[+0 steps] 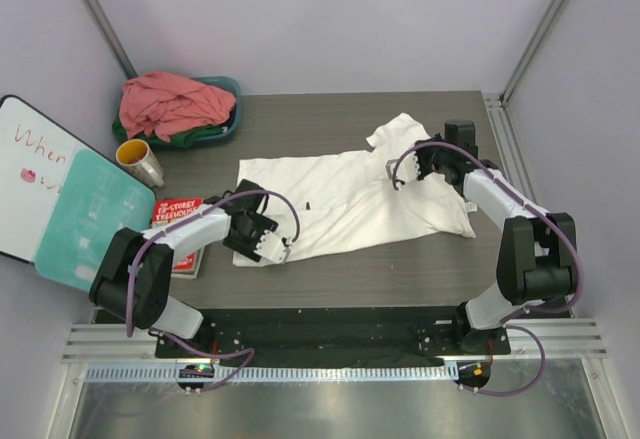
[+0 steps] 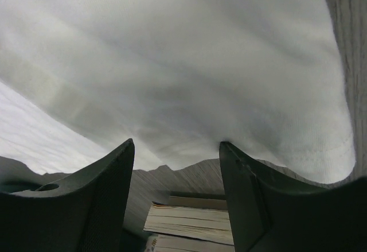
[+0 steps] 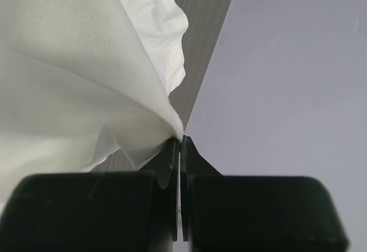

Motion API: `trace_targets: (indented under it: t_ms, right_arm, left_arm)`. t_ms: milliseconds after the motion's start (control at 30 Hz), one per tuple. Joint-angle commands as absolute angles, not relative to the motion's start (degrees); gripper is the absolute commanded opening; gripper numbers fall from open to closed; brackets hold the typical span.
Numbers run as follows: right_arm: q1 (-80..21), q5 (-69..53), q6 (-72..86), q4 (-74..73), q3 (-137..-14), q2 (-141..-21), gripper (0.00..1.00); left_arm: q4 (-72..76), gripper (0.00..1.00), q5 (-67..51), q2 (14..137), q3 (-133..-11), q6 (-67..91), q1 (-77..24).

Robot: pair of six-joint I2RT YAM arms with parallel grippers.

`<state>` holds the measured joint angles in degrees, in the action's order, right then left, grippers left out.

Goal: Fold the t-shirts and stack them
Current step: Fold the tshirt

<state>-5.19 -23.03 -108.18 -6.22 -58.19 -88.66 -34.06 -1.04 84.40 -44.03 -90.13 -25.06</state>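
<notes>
The white t-shirt lies spread across the middle of the table, with a small black mark near its centre. My right gripper is shut on a raised fold of it near the upper right; in the right wrist view the cloth runs into the closed tips. My left gripper sits open at the shirt's lower left corner. Seen from the left wrist, the cloth lies beneath the fingertips, and nothing is between them. The salmon-pink t-shirt is heaped on a dark green one.
The pink and green shirts lie in a teal basin at the back left. A yellow-lined mug stands beside it. A red book lies by my left arm, its pages showing in the left wrist view. A whiteboard leans at the far left.
</notes>
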Motion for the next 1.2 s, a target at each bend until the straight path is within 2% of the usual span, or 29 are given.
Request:
trace_targets:
  t_ms: [0,67,133,167,200,267,333,467,567,600,667,767,1167]
  right_arm:
    - [-6.50,-22.94,-107.58,-2.11,-61.35,-90.52,0.02]
    - [-6.77,-21.89,-108.19,-2.02,-61.44,-91.31,0.04]
    - [-7.03,-20.05,-107.85,-2.02,-61.61,-91.84,0.20]
    - [-7.03,-17.17,-106.36,-2.02,-62.31,-91.93,0.33]
    - [-7.03,-15.57,-104.17,-2.28,-63.18,-92.28,0.38]
    - [-7.03,-8.75,-93.38,-4.38,-68.79,-92.98,0.43]
    - [-5.72,-4.76,-80.68,-12.45,-77.98,-95.00,0.44]
    - [2.17,-5.00,-63.84,-29.58,-91.29,-97.99,0.50]
    - [8.77,-12.11,-62.57,-51.53,-100.79,-102.38,0.49]
    - [10.27,-15.35,-63.10,-62.38,-102.55,-103.61,0.48]
    - [13.35,-17.74,-65.02,-74.98,-104.32,-106.60,0.44]
    - [15.46,-20.74,-69.15,-84.68,-101.96,-108.97,0.40]
    - [14.77,-26.71,-70.93,-86.48,-90.79,-109.07,0.38]
  left_arm:
    - [-42.18,0.62,-1.15,85.96,-44.82,-89.38,-25.14]
    - [-42.54,0.61,-0.53,86.31,-45.17,-89.47,-25.14]
    - [-43.06,0.61,-0.53,86.31,-45.61,-89.39,-25.14]
    - [-43.07,0.61,-0.53,86.40,-45.88,-89.04,-25.14]
    - [-43.15,0.61,-0.53,86.40,-46.23,-88.86,-25.14]
    - [-43.33,0.61,-0.53,86.31,-46.58,-88.33,-25.14]
    - [-43.42,0.61,-0.53,86.22,-46.84,-88.16,-25.14]
    - [-43.59,0.62,1.40,86.22,-47.20,-87.98,-25.14]
    - [-43.51,0.62,1.76,86.31,-47.72,-87.89,-25.05]
    - [-43.42,0.62,1.93,86.40,-47.81,-87.80,-25.05]
    - [-43.07,0.62,2.20,86.83,-48.16,-87.63,-24.96]
    - [-42.45,0.62,2.37,87.45,-48.69,-87.01,-24.96]
    - [-42.19,0.62,3.69,88.24,-50.53,-86.57,-24.35]
